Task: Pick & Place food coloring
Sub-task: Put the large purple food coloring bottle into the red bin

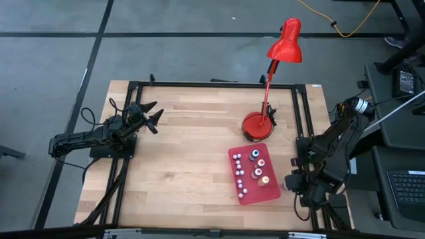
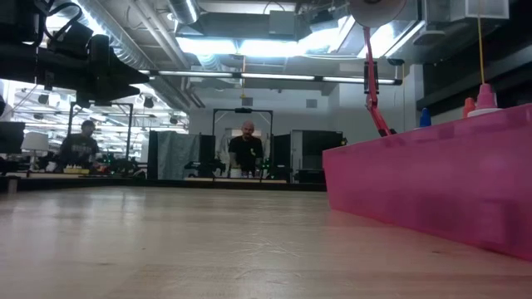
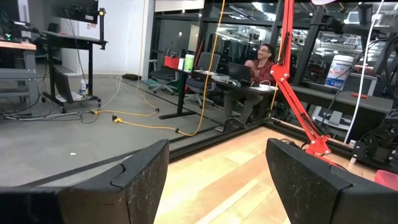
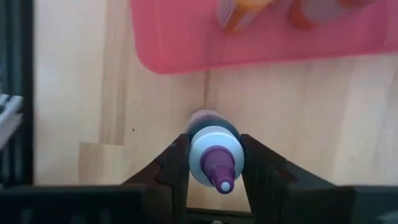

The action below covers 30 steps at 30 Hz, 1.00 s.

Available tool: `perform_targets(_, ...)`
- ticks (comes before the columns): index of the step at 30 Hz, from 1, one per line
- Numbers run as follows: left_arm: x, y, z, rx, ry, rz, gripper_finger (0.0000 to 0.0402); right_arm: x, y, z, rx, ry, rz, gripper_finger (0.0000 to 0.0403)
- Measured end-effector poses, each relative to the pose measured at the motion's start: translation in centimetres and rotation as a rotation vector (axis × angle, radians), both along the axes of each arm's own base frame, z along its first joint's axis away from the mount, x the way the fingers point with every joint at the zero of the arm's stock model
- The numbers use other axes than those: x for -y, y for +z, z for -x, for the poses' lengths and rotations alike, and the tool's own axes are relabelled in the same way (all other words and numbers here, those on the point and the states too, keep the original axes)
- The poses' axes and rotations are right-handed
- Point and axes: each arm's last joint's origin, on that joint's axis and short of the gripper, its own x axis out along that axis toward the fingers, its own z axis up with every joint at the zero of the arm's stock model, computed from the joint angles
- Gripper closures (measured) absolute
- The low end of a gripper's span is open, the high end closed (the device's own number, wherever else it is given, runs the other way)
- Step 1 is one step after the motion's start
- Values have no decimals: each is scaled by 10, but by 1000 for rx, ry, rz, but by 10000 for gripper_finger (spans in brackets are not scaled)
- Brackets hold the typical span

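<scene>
Right jaws (image 4: 213, 163) pinching purple-tipped food coloring bottle (image 4: 213, 146) at shoulder beside red mat (image 4: 261, 37): likely light, rigid, slick. Left jaws (image 3: 217, 180) spread, idle over surface (image 1: 186, 153).

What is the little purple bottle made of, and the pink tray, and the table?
The purple bottle, pinched in the right gripper, looks like smooth plastic with a pale, slightly shiny cap. The pink tray also looks plastic: even colour, rounded corner, though it might be rubbery. The table is wood; you can see planks and grain.
</scene>
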Motion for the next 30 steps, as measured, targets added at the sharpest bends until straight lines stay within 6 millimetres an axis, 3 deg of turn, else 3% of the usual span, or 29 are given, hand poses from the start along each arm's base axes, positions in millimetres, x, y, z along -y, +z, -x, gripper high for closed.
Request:
perform_targets(10,0,0,0,0,0,0,137,-2,51,-18,62,-9,-87,284)
perform_targets(16,0,0,0,0,0,0,137,-4,71,-37,110,-20,-126,284)
perform_targets(22,0,0,0,0,0,0,137,-11,58,-62,137,10,-108,284)
perform_targets(30,0,0,0,0,0,0,137,-17,18,-73,141,14,-97,282)
